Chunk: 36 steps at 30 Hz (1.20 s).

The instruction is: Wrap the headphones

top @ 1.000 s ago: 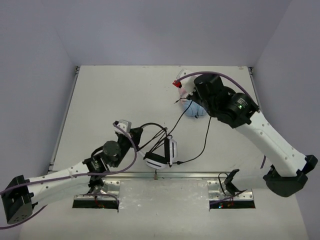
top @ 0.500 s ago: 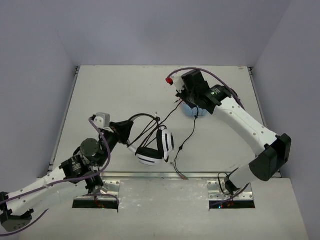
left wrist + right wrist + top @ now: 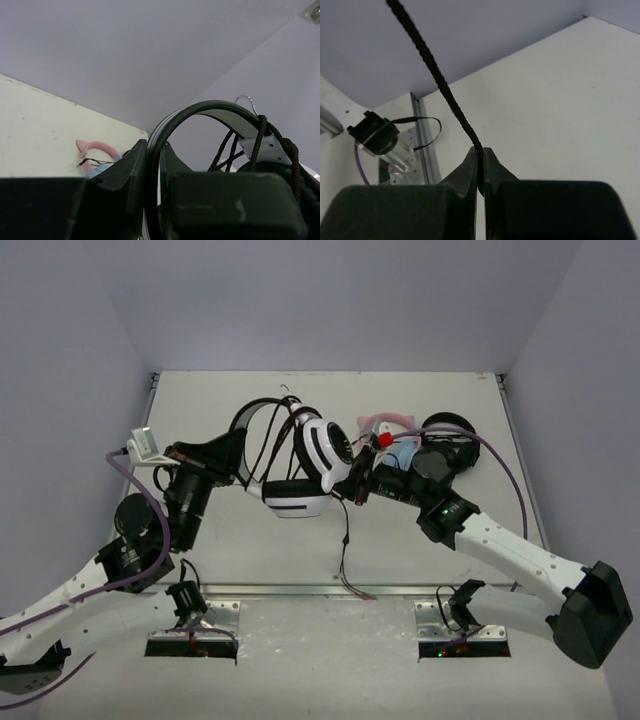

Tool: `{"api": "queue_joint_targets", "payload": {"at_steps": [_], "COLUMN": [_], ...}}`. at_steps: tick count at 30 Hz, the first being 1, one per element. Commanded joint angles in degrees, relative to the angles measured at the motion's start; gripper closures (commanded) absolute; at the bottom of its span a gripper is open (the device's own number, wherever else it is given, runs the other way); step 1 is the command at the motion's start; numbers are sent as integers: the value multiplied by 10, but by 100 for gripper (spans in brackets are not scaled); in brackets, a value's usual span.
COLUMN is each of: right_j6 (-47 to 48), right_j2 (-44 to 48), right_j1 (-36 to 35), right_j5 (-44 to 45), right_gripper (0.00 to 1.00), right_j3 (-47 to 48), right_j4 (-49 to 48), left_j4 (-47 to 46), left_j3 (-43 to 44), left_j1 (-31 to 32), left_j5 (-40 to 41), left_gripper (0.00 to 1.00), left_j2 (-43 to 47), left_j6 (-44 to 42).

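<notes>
The white headphones (image 3: 322,448) hang in the air over the middle of the table, earcups stacked and black cable strands crossing the headband (image 3: 262,412). My left gripper (image 3: 244,453) is shut on the headband; the left wrist view shows the black-and-white band (image 3: 210,106) pinched between the fingers at the left gripper (image 3: 154,146). Cable loops (image 3: 260,142) wrap near the band's hinge. My right gripper (image 3: 357,488) sits just right of the earcups, shut on the thin black cable (image 3: 437,80), which runs taut up from the right gripper (image 3: 481,151). The cable's tail (image 3: 345,560) dangles toward the front rail.
Pink-and-blue cat-ear headphones (image 3: 388,428) lie at the back right, partly under my right arm, also showing as a pink arc (image 3: 97,148). All-black headphones (image 3: 448,427) lie beside them. A metal rail (image 3: 300,590) runs along the table's near edge. Walls enclose the table.
My left arm has lifted the headphones up and toward the back. My right arm has swung from the back right down to the centre, keeping hold of the cable.
</notes>
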<state>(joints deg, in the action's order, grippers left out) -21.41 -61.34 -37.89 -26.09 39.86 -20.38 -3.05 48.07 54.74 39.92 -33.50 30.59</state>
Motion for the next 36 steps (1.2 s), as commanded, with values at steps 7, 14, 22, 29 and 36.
{"api": "queue_joint_targets", "payload": {"at_steps": [7,14,22,29,36], "right_j6": [-83,-145,-153,-62,71], "right_j2": [-76,-156,-244,-234,-190], "right_j1": [-141,-177,-196,-283,-399], "right_j5": [-43,-62,-52,127,329], "right_gripper": [94,64,77,99,99], "right_j3": [-38,-55,-45,-113,69], "right_j4": [-342,-525,-561,-388,50], "left_j4": [-146,-129,-136,-134,-56], "left_j3": [212,321,322,321,344], "left_j1": [5,5,5,5,-5], "left_j5": [130,137,204,418,552], "left_gripper": [99,100,100,100,100], "left_j2": [-159,-235,-232,-242,-308], "left_j6": [120,118,107,78,81]}}
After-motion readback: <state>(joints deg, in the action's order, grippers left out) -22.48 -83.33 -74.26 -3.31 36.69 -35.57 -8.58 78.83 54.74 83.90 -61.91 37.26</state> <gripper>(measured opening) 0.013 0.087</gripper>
